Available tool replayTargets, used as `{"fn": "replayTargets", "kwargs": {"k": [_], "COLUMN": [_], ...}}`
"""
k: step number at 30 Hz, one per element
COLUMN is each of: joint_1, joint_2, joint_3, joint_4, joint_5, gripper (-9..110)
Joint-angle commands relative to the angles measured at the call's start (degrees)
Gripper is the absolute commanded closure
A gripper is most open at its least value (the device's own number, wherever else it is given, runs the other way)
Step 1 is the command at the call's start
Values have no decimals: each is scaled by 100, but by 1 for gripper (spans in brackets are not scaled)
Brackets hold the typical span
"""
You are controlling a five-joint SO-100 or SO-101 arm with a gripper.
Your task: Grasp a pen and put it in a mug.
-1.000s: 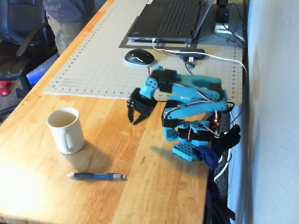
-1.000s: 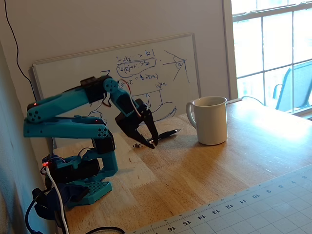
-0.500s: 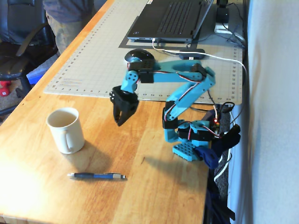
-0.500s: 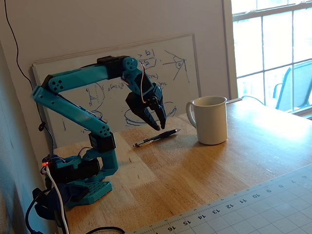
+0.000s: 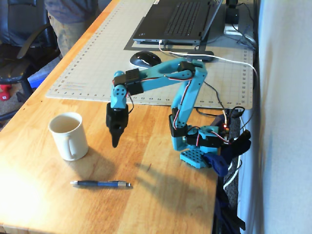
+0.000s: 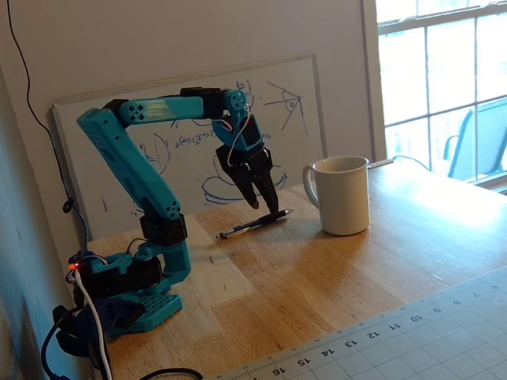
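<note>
in a fixed view from above the wooden counter [image 5: 161, 195], going left to right, the cream mug [image 5: 68, 136] stands upright near the counter's left side with its handle turned toward the camera and its beige inside showing. below and to the right of it the pen [image 5: 100, 184] lies flat on the wood, roughly parallel to the front edge, with its silver tip pointing left, apart from the mug. right of the mug the black claw [image 5: 115, 143] hangs tip-down above the bare wood, between the mug and the arm's base, touching neither mug nor pen; from here its fingers look close together and it holds nothing. the blue arm [image 5: 161, 78] arches from it up and over to the base [image 5: 197, 146] at the counter's right edge. behind lie a grid cutting mat [image 5: 92, 58], a computer mouse [image 5: 145, 59] and a laptop [image 5: 178, 19]. in a fixed view from the counter's other side, the base [image 6: 127, 293] sits at the left, the arm [image 6: 158, 111] reaches right in front of a whiteboard [image 6: 95, 150], and the claw [image 6: 265, 202] points down with a narrow gap between its fingers, empty, its tips just above the pen [image 6: 253, 225]; whether they touch it cannot be told. the mug [image 6: 342, 195] stands to the right of the pen, handle to the left.
</note>
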Motion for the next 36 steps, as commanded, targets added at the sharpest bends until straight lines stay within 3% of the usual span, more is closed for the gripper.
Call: {"fn": "replayTargets", "kwargs": {"k": [1, 8, 18, 36], "joint_1": [-220, -870, -1564, -1714], "joint_2": [-158, -598, -1696, -3182], "joint_3": [-703, -1099, -1802, -2558], "joint_4": [-53, -53, -62, -70], "joint_5": [1143, 1960, 1969, 1969], "gripper": [78, 78, 78, 78]}}
